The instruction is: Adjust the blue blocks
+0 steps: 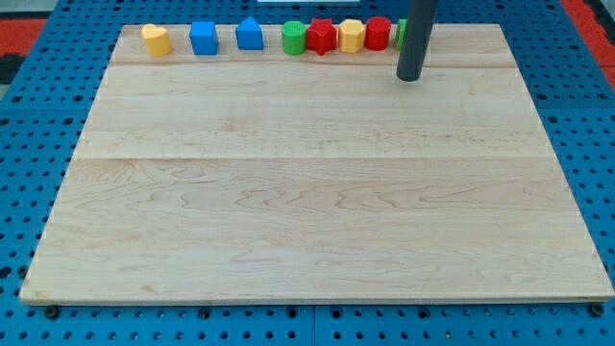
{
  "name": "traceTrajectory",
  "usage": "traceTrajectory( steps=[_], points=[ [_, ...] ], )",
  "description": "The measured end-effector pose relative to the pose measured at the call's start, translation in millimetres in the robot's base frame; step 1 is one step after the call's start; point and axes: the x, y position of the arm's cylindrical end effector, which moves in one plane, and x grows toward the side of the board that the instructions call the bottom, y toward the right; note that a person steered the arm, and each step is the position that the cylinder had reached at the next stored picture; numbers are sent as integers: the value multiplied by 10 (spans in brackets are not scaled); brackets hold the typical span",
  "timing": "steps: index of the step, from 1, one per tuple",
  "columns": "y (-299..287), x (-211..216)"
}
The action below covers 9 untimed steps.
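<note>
Blue cube block (203,38) | blue house-shaped block (249,35) just beside, view's top | rod tip (410,77) well right | no claw visible, state untellable

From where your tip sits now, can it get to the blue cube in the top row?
Probably yes. My tip rests below the row's right end, and the bare wooden board lies open leftward to the blue cube, passing under the green, red and yellow blocks.

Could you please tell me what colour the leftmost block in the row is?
Yellow, clearest in the camera view.
</note>
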Motion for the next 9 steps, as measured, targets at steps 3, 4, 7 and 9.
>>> traceTrajectory(
  steps=[3,4,7,9],
  points=[
    [8,0],
    [-395,180],
    [-3037,354],
    [-4373,346]
  ],
)
